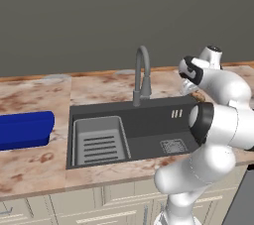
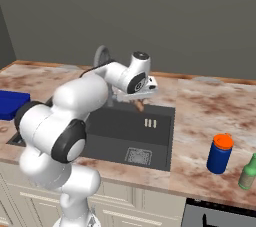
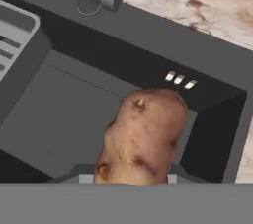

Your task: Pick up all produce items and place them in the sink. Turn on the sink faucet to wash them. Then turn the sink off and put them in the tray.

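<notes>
A lumpy orange-brown produce item (image 3: 143, 139) fills the lower middle of the hand view, and my gripper (image 2: 139, 100) is shut on it. It hangs above the back right part of the dark grey sink (image 1: 149, 126), close to the three slots (image 3: 179, 79) on the back wall. In the right base view the produce item (image 2: 140, 105) peeks out just under the hand. The grey gooseneck sink faucet (image 1: 142, 73) stands behind the basin, left of the hand. The bright-blue tray (image 1: 25, 129) lies on the counter left of the sink.
A light grey slatted rack (image 1: 99, 142) fills the sink's left half, and a square drain grate (image 1: 173, 145) sits at its front right. On the counter to the right stand a blue jar with an orange lid (image 2: 219, 153) and a green bottle (image 2: 247, 172).
</notes>
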Controlling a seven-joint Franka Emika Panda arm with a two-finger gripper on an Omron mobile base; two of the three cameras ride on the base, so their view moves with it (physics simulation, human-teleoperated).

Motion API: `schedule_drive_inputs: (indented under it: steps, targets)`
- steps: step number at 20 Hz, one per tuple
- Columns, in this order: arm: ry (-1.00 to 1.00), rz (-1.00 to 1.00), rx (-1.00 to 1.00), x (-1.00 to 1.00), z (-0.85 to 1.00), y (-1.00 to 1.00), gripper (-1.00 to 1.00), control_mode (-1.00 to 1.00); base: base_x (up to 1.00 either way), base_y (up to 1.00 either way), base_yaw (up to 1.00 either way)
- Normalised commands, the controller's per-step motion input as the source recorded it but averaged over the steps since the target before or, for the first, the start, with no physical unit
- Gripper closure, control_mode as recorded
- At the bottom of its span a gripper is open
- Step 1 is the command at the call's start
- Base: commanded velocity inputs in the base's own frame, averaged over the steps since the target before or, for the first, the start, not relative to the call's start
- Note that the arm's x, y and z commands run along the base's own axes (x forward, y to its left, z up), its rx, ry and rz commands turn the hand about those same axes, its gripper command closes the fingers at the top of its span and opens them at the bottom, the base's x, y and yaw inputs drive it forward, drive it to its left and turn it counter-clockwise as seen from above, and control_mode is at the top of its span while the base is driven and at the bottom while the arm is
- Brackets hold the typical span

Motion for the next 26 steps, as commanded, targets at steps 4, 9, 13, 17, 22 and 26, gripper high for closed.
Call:
schedule_drive_inputs:
  steps: [4,9,13,17,22,26]
  targets:
    - [0.06,0.17,0.00,0.00,-0.53,0.01,1.00,-1.00,0.00,0.00,0.00]
    - [0.10,0.09,-0.03,0.00,-0.58,0.08,1.00,-1.00,0.00,0.00,0.00]
    - [0.07,0.09,0.00,0.00,-0.49,0.02,1.00,-1.00,0.00,0.00,0.00]
    - [0.04,0.11,0.00,-0.08,-0.39,0.01,1.00,-1.00,0.00,0.00,0.00]
    - [0.00,0.12,0.00,-0.20,-0.33,0.00,1.00,-1.00,0.00,0.00,0.00]
    - [0.00,0.10,0.00,-0.11,-0.31,0.02,1.00,-1.00,0.00,0.00,0.00]
